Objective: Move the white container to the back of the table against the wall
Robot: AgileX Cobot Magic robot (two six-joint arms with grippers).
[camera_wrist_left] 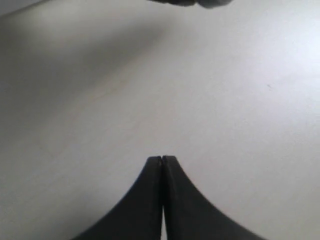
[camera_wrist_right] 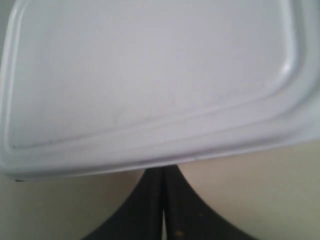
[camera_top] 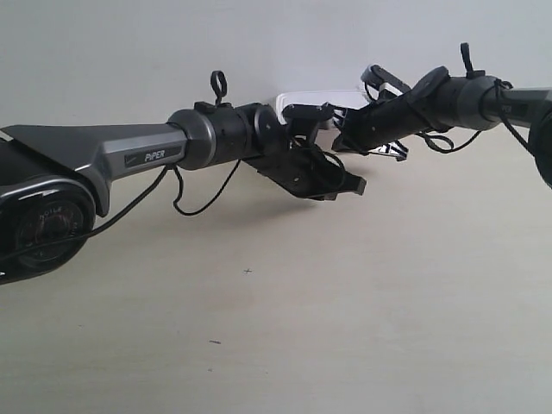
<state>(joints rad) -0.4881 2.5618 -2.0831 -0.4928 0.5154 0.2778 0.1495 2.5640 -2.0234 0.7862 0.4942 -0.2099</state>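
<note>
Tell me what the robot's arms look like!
Both are dark grey and black, made of round tube-like pieces. The arm at the exterior view's left has a silvery part marked PiPER. Thin black cables loop off them. The left claw and right claw are pairs of black tapering fingers.

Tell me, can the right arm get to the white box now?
Probably yes. In the right wrist view the right gripper, shut, has its tips right at the near edge of the white container, and nothing lies between them.
</note>
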